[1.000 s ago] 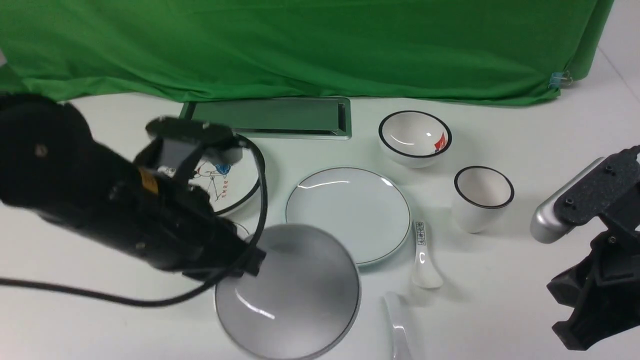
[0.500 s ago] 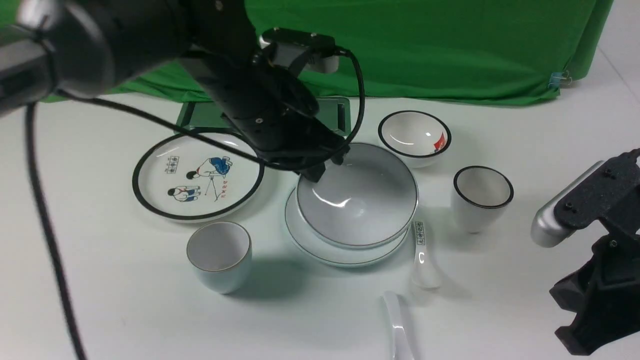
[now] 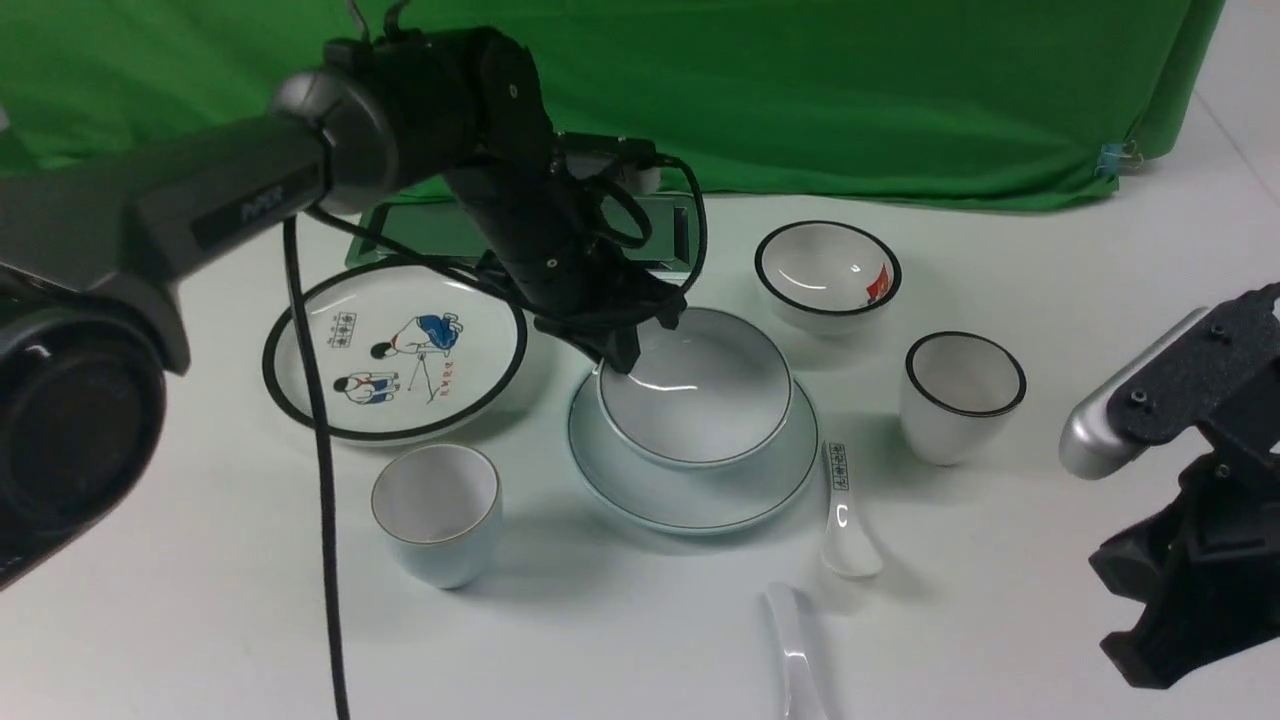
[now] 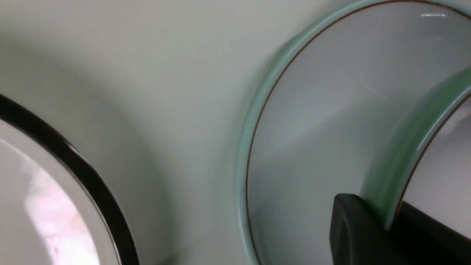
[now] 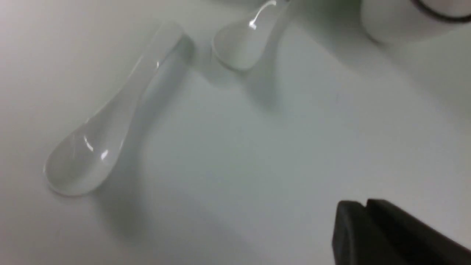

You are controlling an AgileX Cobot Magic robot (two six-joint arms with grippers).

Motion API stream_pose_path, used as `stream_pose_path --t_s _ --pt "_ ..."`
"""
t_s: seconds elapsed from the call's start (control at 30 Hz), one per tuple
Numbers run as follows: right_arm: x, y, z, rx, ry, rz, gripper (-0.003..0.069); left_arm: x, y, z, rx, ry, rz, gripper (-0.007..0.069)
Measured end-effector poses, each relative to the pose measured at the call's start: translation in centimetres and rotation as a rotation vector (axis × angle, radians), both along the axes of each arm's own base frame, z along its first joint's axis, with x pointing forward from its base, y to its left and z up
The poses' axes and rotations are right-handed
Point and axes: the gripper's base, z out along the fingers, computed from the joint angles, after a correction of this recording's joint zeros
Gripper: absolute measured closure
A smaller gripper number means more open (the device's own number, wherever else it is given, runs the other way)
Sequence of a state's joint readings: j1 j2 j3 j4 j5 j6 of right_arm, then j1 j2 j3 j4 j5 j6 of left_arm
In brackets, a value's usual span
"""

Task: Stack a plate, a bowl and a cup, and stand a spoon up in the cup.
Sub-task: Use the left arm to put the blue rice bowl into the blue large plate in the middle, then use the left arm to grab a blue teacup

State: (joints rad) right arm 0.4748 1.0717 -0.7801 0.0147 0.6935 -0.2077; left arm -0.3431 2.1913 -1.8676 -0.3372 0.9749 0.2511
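Bowl [image 3: 700, 405] lowered to plate [image 3: 690, 500]; left fingers [image 3: 622, 352] clamped on rim.

From my station I see a white table [image 3: 1000, 620] filling the workspace, evenly lit, with soft shadows on it. A green cloth [image 3: 850, 100] hangs behind as a backdrop, its creased hem lying on the tabletop. A small binder clip [image 3: 1118, 158] pinches the cloth's right edge. A recessed metal hatch [image 3: 668, 225] sits in the table just before the cloth.
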Motion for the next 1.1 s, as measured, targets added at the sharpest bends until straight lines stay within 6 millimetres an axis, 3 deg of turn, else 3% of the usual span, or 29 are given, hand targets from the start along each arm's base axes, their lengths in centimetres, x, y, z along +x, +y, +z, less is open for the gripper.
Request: stream_pose_path --t_s 0.33,0.6,0.67,0.73,0.8,0.83,0.87,1.0,1.1 --pt "0.4 0.1 0.3 0.011 -0.051 0.007 0.0587 0.5 0.1 -1.0 0.026 -0.020 0.003 0.0607" --pt "0.4 0.1 0.3 0.012 -0.052 0.007 0.0587 0.3 0.2 -0.4 0.036 -0.004 -0.012 0.0384" --pt "0.4 0.1 0.3 0.012 -0.052 0.007 0.0587 0.1 0.2 0.6 0.035 0.009 -0.019 0.0312" --pt "0.4 0.1 0.3 0.011 -0.050 0.007 0.0585 -0.7 0.4 3.7 0.036 0.019 -0.048 0.0218" --pt "0.4 0.1 0.3 0.010 -0.050 0.007 0.0583 -1.3 0.7 6.1 0.032 -0.001 -0.051 0.0181" --pt "0.4 0.1 0.3 0.010 -0.050 0.007 0.0583 -1.4 0.7 6.4 0.029 -0.007 -0.049 0.0178" --pt "0.4 0.1 0.3 0.010 -0.050 0.007 0.0580 -2.2 1.0 8.5 0.030 -0.043 -0.039 0.0162" --pt "0.3 0.1 0.2 0.009 -0.045 0.004 0.0575 -4.6 2.3 12.4 0.106 -0.133 -0.019 0.0165" --pt "0.3 0.1 0.2 0.005 -0.036 0.003 0.0571 -6.3 3.6 13.2 0.184 -0.149 0.006 0.0181"
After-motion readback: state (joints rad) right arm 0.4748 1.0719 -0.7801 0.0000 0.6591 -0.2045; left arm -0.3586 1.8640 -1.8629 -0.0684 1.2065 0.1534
